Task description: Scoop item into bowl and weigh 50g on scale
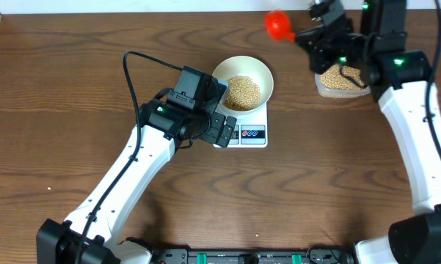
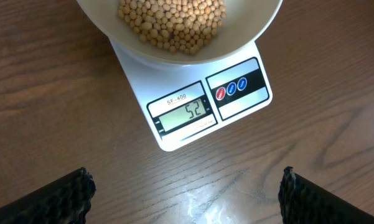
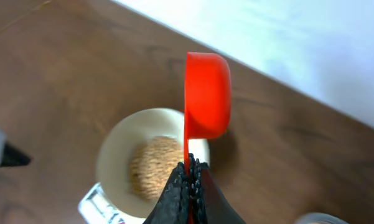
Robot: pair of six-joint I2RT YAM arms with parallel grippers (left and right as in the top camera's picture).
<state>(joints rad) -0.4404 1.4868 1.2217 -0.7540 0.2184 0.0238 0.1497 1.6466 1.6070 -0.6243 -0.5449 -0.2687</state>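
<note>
The white bowl (image 1: 243, 75) stands on the white scale (image 1: 251, 135) and holds a heap of tan beans (image 1: 243, 92). In the left wrist view the scale's display (image 2: 185, 114) reads 52, below the bowl (image 2: 255, 31) and its beans (image 2: 172, 22). My left gripper (image 1: 221, 130) is open and empty over the table just in front of the scale; its fingers (image 2: 185, 196) frame bare wood. My right gripper (image 1: 308, 37) is shut on the handle of a red scoop (image 1: 279, 26), held in the air right of the bowl. In the right wrist view the scoop (image 3: 206, 93) is tipped on its side above the bowl (image 3: 115, 155).
A clear plastic tub (image 1: 341, 81) with more beans stands at the back right, partly under my right arm. The wall edge runs along the back of the table.
</note>
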